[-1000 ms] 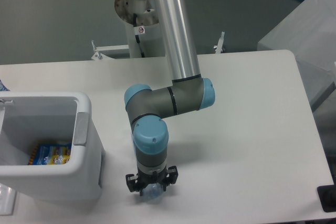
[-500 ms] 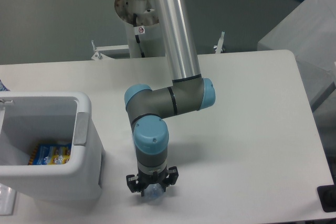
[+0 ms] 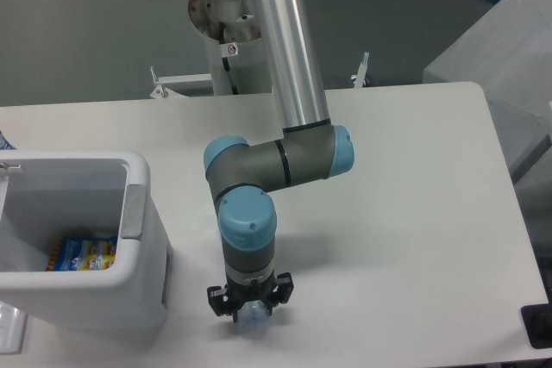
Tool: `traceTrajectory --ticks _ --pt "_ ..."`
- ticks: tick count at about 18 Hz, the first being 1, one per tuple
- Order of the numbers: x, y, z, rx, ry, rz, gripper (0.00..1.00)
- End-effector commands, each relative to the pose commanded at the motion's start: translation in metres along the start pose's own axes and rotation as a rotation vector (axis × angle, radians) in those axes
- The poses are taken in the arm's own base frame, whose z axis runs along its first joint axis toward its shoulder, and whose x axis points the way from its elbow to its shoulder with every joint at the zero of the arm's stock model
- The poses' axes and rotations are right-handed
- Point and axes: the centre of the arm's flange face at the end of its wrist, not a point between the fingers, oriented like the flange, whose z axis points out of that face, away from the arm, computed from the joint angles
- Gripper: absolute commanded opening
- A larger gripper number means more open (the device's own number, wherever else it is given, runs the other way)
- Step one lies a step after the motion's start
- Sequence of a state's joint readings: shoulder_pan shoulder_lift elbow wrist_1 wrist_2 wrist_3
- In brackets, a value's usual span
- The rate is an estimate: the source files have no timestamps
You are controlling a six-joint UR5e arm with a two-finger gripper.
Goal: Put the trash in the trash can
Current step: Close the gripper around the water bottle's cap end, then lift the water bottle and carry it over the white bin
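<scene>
Clear crushed plastic bottle (image 3: pixel 251 317) sits low at the table's near edge, pinched between the black fingers of our two-finger gripper (image 3: pixel 250 309), so the jaws are closed on it. Blue snack bag with yellow-orange print (image 3: pixel 84 252) is already inside the white boxy plastic trash can (image 3: pixel 148 232). We can't see the foil wad anywhere.

Risks as we judge them: crushed clear plastic is slippery and springy, so the grip may let go on the lift or swing. The can stands just to the left with a thick rounded rim and a grey tab (image 3: pixel 132 210) facing us; carry too low and the bottle clips that rim.

Otherwise only the white table (image 3: pixel 414 213) lies around.
</scene>
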State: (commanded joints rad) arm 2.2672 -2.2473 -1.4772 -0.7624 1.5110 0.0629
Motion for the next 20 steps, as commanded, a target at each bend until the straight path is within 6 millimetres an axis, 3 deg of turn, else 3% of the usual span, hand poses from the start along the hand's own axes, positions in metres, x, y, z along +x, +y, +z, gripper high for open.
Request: traceTrajectory --ticks 7,9,12,16,20 --pt "-0.005 -0.005 -0.019 0.027 -0.009 0.031 0.63" --pt "-0.009 -0.012 -0.045 0.068 -0.016 0.037 0.63" --pt "-0.031 -0.017 -0.075 0.11 -0.03 0.028 0.63" --pt "-0.036 -0.024 -0.092 0.142 -0.038 0.052 0.63" --pt "-0.054 -0.036 -0.154 0.241 -0.057 0.031 0.63"
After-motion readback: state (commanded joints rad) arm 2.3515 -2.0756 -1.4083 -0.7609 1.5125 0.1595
